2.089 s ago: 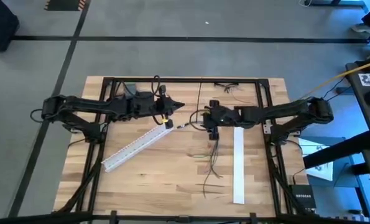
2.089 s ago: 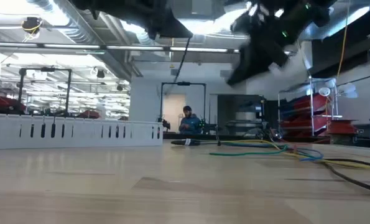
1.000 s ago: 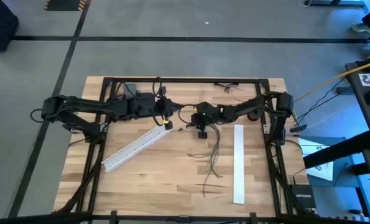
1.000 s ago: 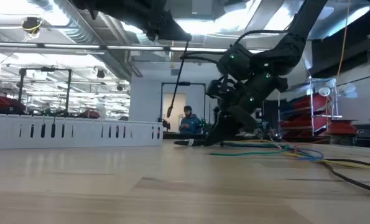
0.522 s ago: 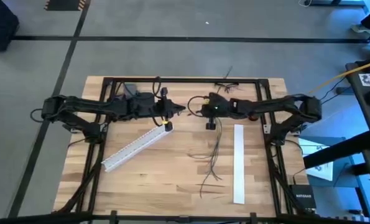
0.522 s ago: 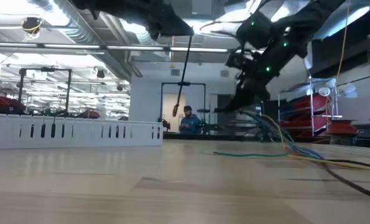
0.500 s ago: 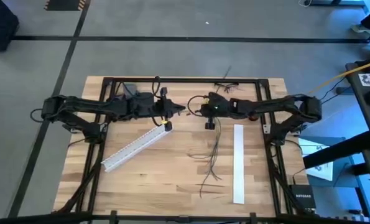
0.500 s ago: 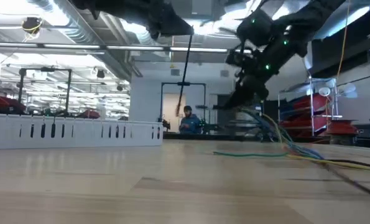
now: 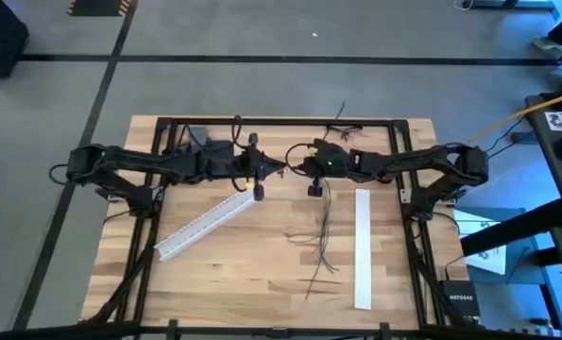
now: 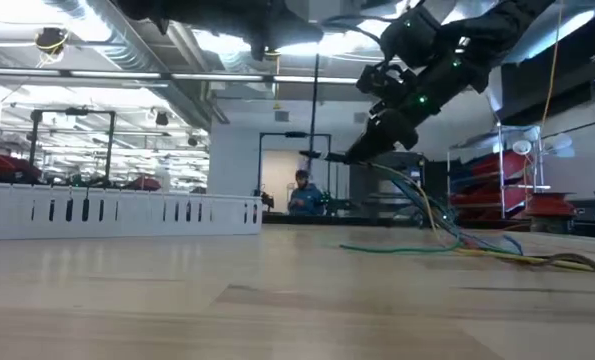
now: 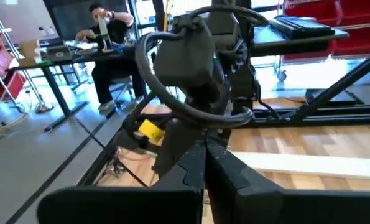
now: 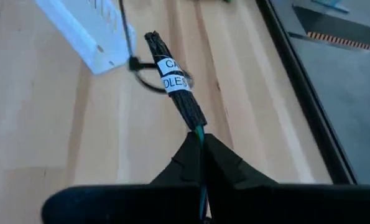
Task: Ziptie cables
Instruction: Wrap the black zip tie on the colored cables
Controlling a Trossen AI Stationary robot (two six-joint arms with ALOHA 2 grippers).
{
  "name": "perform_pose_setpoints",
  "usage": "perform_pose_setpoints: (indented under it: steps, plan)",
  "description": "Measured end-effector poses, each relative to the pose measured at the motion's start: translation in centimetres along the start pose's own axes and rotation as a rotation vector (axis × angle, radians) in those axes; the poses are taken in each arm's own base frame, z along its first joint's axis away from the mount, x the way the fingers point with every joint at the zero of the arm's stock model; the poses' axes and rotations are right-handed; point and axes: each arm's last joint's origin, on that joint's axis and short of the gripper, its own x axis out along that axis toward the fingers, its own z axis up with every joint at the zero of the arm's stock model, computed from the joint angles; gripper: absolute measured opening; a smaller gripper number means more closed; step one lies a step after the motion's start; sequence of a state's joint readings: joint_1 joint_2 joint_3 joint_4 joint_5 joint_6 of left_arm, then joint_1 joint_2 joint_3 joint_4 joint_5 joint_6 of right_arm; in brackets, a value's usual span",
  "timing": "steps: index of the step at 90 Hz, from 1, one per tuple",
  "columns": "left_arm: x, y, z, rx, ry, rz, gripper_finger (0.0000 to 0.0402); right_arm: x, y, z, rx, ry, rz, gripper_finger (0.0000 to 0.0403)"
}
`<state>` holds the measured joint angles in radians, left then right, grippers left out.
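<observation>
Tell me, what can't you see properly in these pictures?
- Label on the black bundle: right wrist view, its words curl out of sight.
- The cables: high view, too thin to count.
- The left gripper: left wrist view, its own fingers hide anything pinched.
- The person: low view, too far off.

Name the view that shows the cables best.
High view: the cables run full length over the table from the right gripper. Low view shows them rising to it; right wrist, one pinched green end; left wrist, none.
</observation>
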<state>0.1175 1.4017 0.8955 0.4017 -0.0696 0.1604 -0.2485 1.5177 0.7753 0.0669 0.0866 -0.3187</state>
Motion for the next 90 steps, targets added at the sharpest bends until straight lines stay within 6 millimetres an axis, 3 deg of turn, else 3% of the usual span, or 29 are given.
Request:
perform_pose_setpoints:
  steps: [31,90]
  plan:
    - [0.01,-0.05,-0.1,0.007,0.01,-0.003,0.0,-0.06,0.0,-0.83,-0.008,0.106,-0.058,0.0]
    - [0.0,-0.05,0.1,0.007,-0.01,-0.001,0.0,0.15,0.28,-0.03,0.038,0.009,0.001,0.0]
